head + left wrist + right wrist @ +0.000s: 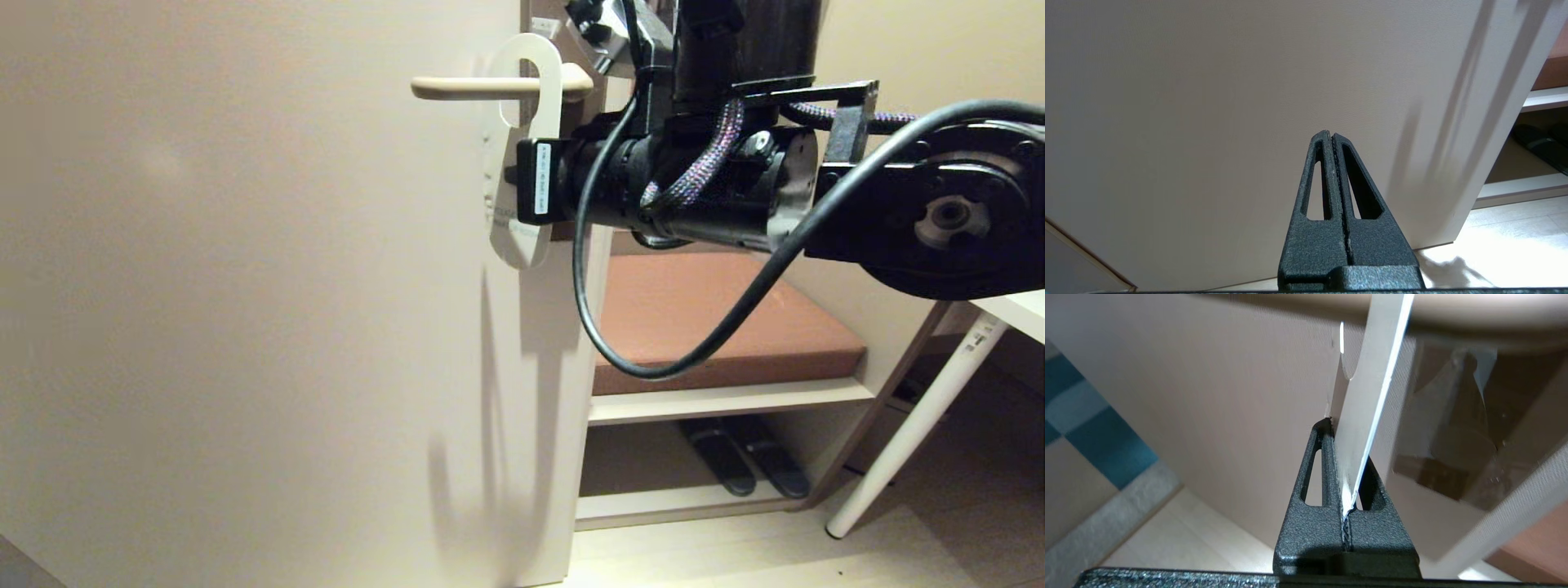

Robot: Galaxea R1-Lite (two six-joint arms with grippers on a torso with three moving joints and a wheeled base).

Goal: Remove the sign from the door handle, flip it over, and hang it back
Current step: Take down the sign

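Head view: the white sign (535,106) hangs by its hole on the door handle (465,86), at 12 o'clock on the door (245,286). The right pincer (510,189) grips the sign's lower half.

Left wrist view: the left pincer (1330,136) is fully closed, empty, facing the door.

Right wrist view: the right pincer is clamped tight on the sign's edge, the handle at 12 o'clock.

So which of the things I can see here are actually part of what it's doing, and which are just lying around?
Part of the job:
- sign, white face showing, hooked over the door handle
- door handle
- right gripper, shut on the sign's edge

Just there:
- left gripper, shut, holding nothing, facing the door
- brown cushion on the shelf
- dark slippers below
- white table leg
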